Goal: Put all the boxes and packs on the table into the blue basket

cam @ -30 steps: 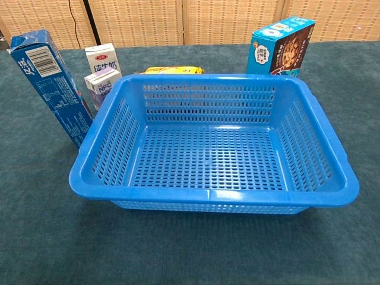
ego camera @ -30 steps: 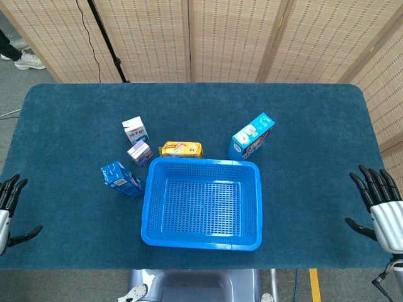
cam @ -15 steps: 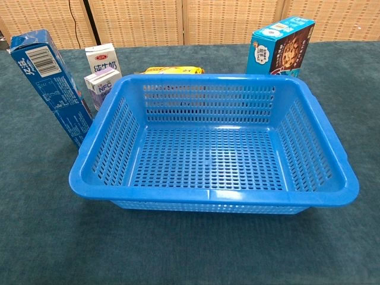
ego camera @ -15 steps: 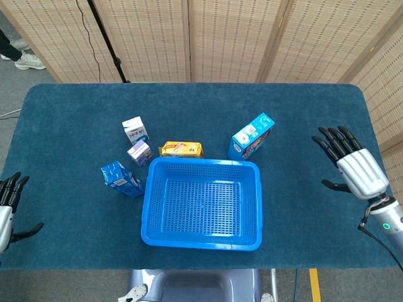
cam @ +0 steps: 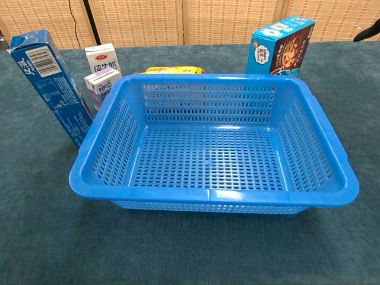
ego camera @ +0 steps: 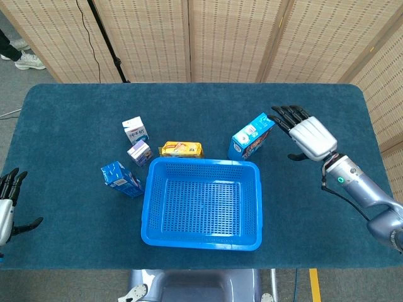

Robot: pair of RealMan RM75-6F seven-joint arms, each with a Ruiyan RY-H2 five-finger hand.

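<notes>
Nearby, right hand [ego camera: 306,135] beside cereal box [ego camera: 251,136]

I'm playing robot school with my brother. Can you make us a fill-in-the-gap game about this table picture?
1. The blue basket has ____ inside it.
2. The yellow pack lies just behind the basket's ____ rim.
3. The hand closest to the tall blue box is the robot's ____ hand.
4. The left hand hangs at the table's ____ edge.

Missing words: nothing; back; right; left
</notes>
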